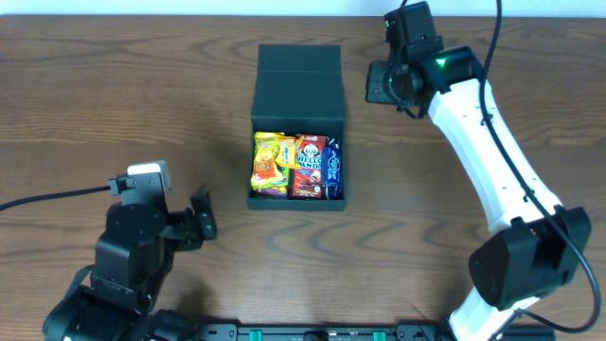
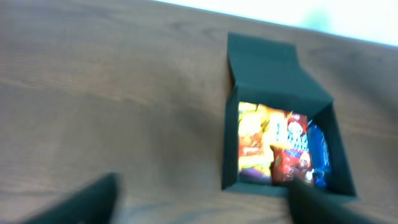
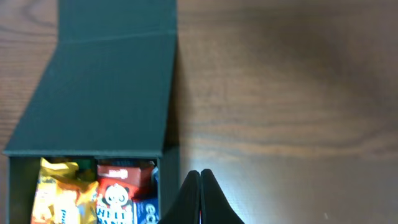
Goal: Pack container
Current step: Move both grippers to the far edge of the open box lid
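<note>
My right hand [image 3: 199,182] has its fingers pressed together with nothing between them. It hovers over bare worktop [image 1: 114,85] just beside the right wall of the box [image 1: 296,128], level with the hinge end. My left hand [image 1: 204,216] is spread wide and empty, sitting low at the near left of the worktop, well apart from the box and pointed toward it. The box stands mid-worktop toward the far edge, with its lid [image 1: 299,66] thrown back behind the opening; I cannot tell how steeply the lid leans. Inside, a yellow packet [image 1: 269,163], a red packet [image 1: 311,167] and a blue packet [image 1: 333,170] lie side by side and fill the cavity wall to wall. No loose packets show on the worktop in any view. My reading is that loading looks done and what remains is swinging the lid forward and seating it. The right hand is the closer one to the flap. I cannot tell whether the packets sit proud of the rim, and that would decide whether the lid closes flush.
</note>
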### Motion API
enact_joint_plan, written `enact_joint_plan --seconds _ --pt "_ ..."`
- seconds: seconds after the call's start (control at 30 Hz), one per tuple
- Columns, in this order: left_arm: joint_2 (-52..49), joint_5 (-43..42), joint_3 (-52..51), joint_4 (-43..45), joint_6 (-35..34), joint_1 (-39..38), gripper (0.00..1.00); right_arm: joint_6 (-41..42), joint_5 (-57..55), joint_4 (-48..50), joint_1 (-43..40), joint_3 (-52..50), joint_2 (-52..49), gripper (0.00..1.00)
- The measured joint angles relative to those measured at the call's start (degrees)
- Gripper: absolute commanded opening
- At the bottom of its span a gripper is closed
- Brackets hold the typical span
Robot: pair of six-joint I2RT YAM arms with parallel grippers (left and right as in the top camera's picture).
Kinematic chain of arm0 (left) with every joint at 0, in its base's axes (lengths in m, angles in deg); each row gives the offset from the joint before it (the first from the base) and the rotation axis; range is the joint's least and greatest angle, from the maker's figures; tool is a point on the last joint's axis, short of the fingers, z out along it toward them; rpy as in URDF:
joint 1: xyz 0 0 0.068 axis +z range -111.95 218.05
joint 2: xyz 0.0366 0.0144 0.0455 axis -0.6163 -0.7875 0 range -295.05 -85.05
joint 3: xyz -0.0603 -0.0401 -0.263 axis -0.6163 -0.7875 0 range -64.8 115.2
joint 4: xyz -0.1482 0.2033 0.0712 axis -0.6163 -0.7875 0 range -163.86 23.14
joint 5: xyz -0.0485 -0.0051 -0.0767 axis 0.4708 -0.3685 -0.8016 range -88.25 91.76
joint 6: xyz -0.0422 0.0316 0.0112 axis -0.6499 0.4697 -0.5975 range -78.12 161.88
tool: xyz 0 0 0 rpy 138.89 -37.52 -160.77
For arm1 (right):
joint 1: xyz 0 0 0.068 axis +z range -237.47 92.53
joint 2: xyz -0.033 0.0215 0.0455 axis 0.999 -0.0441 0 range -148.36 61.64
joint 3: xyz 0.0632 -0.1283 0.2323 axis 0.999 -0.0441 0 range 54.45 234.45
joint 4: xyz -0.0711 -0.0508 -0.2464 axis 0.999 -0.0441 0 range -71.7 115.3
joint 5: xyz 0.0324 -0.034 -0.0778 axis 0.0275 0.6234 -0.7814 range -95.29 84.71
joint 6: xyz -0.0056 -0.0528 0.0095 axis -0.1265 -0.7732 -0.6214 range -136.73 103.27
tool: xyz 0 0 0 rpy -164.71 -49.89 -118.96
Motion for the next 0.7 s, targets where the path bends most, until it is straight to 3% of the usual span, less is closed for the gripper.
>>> enact_joint_plan --seconds 0.13,0.17,0.5,0.7 --pt "-1.3 0.3 0.0 6.1 -0.2 0.0 0.1 -1.9 2.8 3.8 -1.1 0.0 -2.2 0.01" --pt "-2.1 0.3 0.0 7.7 0.0 0.0 0.06 -2.5 3.8 5.2 -1.5 0.0 -3.2 0.01" --pt "-21.4 -0.7 0.1 24.0 -1.6 1.3 0.06 -8.8 12.7 12.4 -5.6 -0.4 -9.4 0.01" --pt "-33.1 -13.0 0.2 32.7 -3.1 11.6 0.06 -11.3 19.5 12.1 -8.7 -0.4 -9.4 0.01"
